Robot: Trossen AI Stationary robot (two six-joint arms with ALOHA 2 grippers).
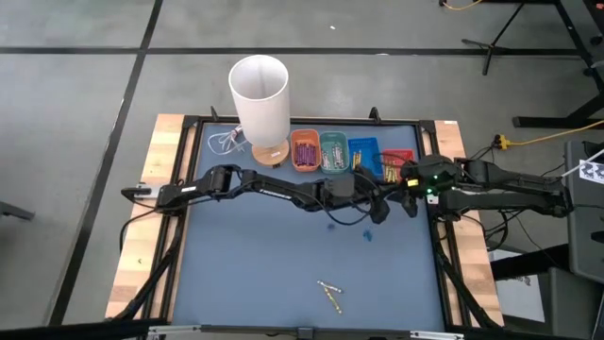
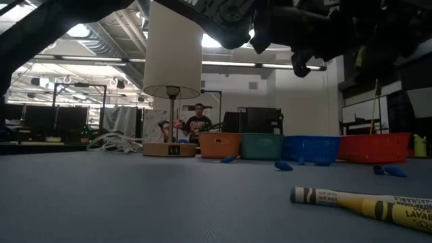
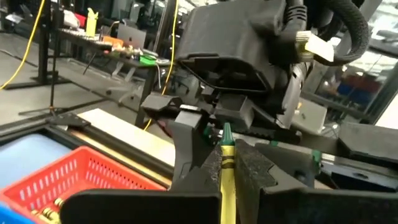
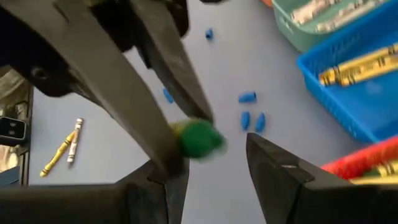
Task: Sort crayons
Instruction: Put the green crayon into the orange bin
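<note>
My left gripper [image 3: 227, 171] reaches across the table to its right side [image 1: 376, 206], above the mat. It is shut on a yellow-green crayon with a green tip [image 3: 226, 134]. My right gripper [image 4: 224, 171] is open and faces it [image 1: 408, 198]; its fingers stand on either side of the green tip [image 4: 199, 138], apart from it. Two more crayons [image 1: 329, 291], one yellow and one pale, lie flat on the mat near the front edge; they also show in the low view [image 2: 364, 202]. My left gripper pinches the crayon's wrapped shaft [image 3: 225, 186] between its two fingers. The crayon lies along the fingers. Its green tip sticks out past the fingertips toward my right gripper. The crayon is lifted clear of the mat.
Four small trays stand in a row at the back: orange [image 1: 305, 151], green [image 1: 332, 151], blue [image 1: 363, 153] and red [image 1: 396, 161], with crayons in them. A white-shaded lamp [image 1: 260, 94] stands at the back left. Small blue bits [image 1: 366, 233] lie on the mat.
</note>
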